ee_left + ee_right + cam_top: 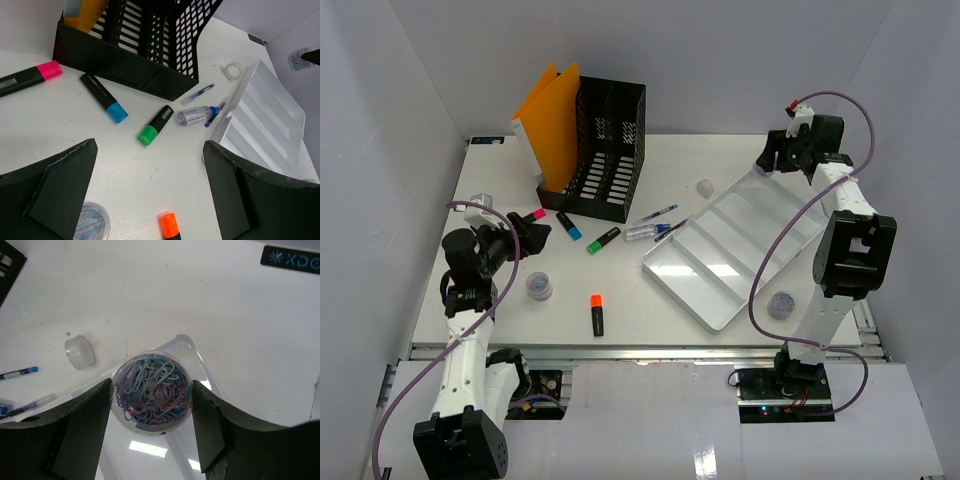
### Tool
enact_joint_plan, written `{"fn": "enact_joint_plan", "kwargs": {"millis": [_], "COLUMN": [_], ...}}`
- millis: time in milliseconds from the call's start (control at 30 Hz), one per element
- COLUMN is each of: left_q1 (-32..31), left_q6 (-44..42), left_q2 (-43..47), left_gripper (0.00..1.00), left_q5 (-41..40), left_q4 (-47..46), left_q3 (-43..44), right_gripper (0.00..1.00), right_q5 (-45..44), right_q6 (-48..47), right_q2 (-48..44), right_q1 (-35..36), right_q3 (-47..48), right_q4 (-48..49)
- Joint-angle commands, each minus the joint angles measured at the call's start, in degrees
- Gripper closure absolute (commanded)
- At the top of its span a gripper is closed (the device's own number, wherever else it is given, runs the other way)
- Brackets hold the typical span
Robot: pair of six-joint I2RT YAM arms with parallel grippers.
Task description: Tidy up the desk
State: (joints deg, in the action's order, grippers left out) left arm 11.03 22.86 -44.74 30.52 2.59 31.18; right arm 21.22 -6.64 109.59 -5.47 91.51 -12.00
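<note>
Desk (620, 290) fills the top view as a white tabletop, with both arm bases at its near edge. Right gripper (150, 407) is clenched on a round clear paper-clip tub (152, 392) full of coloured clips, with one finger on each side. The tub sits over the far corner of the white compartment tray (186, 346); it is held well clear of the tray. The tray lies diagonally on the right half of the desk. A clear tape roll (80, 352) is just off its far left edge, apart from it. Left gripper (150, 167) is released, jaws spread wide and holding nothing, over the left side of the desk. Ahead of it lie a pink highlighter (30, 77), a blue highlighter (105, 98) and a green highlighter (156, 125). An orange highlighter (170, 226) lies nearer the front edge. A second clip tub (90, 222) is beside the left finger. A small clear bottle (197, 115) and a blue pen (198, 93) lie between the green highlighter and the tray. A black mesh file holder (605, 150) stands at the back left, with an orange folder (555, 120) leaning in it. Another round tub (781, 305) sits by the right arm near its base.
</note>
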Motion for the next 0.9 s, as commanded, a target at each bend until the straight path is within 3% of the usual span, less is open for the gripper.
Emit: {"fn": "enact_joint_plan", "kwargs": {"millis": [0, 267, 433, 500, 600, 733, 867], "left_q1": [0.0, 0.0, 0.0, 0.0, 0.0, 0.0, -0.1], "left_q6": [-0.5, -0.5, -0.5, -0.5, 0.9, 4.1, 7.6], "left_q2": [1.1, 0.9, 0.9, 0.9, 0.8, -0.1, -1.2], "left_gripper": [0.02, 0.02, 0.02, 0.02, 0.02, 0.02, 0.04], "left_q5": [0.0, 0.1, 0.1, -0.2, -3.2, -8.0, -10.3], "left_q4": [-0.1, 0.0, 0.0, 0.0, -0.1, 0.7, 4.2], "left_q3": [-0.2, -0.3, -0.2, -0.4, -0.7, -0.9, -1.4], "right_gripper": [0.91, 0.87, 0.77, 0.43, 0.15, 0.03, 0.02], "right_q5": [0.0, -2.6, -2.6, -2.6, -2.6, -0.2, 5.0], "right_q6": [0.2, -0.5, -0.8, -1.3, -2.4, -4.4, -7.0], "right_q2": [2.0, 5.9, 7.2, 7.3, 6.3, 2.2, -4.4], "right_q1": [-0.3, -0.5, -0.5, -0.5, -0.5, -0.5, -0.5], "right_q3": [-0.7, -0.5, -0.1, 0.0, -0.8, -4.6, -9.7], "right_q4": [2.2, 2.2, 2.1, 2.1, 1.9, 2.5, 2.7]}}
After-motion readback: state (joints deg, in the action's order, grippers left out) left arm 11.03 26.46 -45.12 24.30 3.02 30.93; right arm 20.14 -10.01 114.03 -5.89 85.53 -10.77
